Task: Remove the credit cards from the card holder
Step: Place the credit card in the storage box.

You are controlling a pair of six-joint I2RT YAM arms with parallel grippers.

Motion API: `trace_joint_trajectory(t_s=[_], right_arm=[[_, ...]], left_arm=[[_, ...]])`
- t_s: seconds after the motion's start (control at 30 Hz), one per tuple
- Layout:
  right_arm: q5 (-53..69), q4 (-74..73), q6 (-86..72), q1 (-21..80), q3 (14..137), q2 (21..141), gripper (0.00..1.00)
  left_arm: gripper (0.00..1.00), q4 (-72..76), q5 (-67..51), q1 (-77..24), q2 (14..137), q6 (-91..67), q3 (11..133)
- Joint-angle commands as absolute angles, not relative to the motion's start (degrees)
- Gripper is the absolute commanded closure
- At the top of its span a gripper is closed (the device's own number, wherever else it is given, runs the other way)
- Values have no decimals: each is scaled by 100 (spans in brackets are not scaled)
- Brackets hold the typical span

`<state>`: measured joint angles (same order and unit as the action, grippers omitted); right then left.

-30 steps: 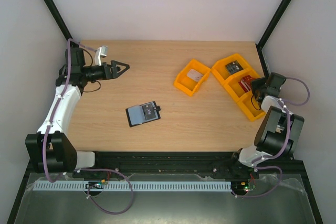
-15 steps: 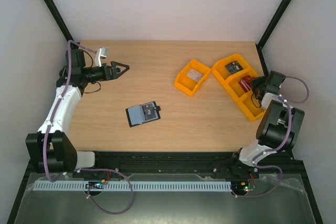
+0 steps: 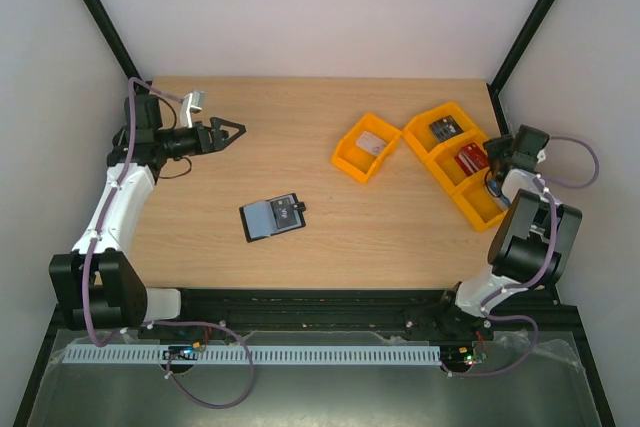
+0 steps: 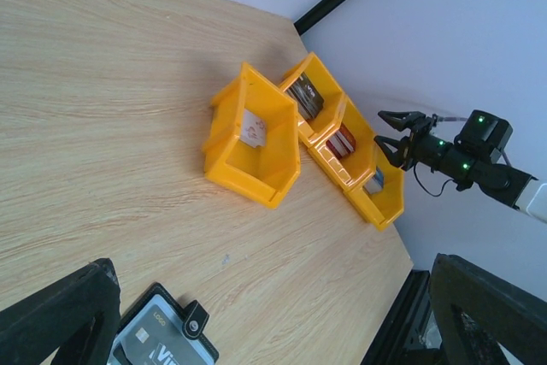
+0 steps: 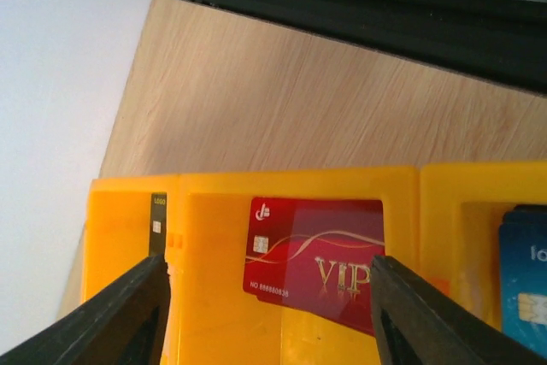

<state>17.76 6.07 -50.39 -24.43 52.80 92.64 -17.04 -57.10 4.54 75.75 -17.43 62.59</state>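
Observation:
The black card holder lies open in the middle of the table, a grey card showing in its pocket beside the closing tab. A red credit card lies loose in the middle compartment of the orange tray row. My right gripper hovers just above that card, open, its fingers either side of it and not touching it. A black card and a blue card stand in the neighbouring compartments. My left gripper is open over the table's left rear, holding nothing.
A separate orange tray holding a pale card sits just left of the tray row. The right wall and the black frame post stand close behind the right arm. Bare wood lies between the card holder and the trays.
My right gripper has gone from shut to open and drawn back a little to the right; the red card now lies free in the middle compartment. The left arm has not moved.

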Motion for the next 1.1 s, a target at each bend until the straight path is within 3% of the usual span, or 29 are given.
trace_joint_trajectory(t_s=[0.0, 0.27, 0.53, 0.7, 0.83, 1.07], right_arm=[[1167, 71, -4731, -2471, 5628, 8893, 34], [1012, -418, -4176, -2079, 5982, 8305, 31], [514, -1424, -3342, 1135, 6231, 8033, 36], [1295, -1745, -3512, 3370, 6465, 9036, 39], [1405, -2099, -3543, 4576, 6954, 9947, 39], [1538, -1840, -3990, 5024, 6990, 10930, 40]], left_arm=[[1, -1573, -5842, 492, 7563, -1797, 6197], [1, -1385, -5690, 541, 7486, -2117, 5862], [1, -338, -4162, 560, 7409, -4251, 3688], [1, -821, -3608, -3, 7550, -3816, 3096], [1, -931, -3355, -197, 7647, -3585, 2936], [5, -401, -3673, -423, 7915, -3584, 2668]])
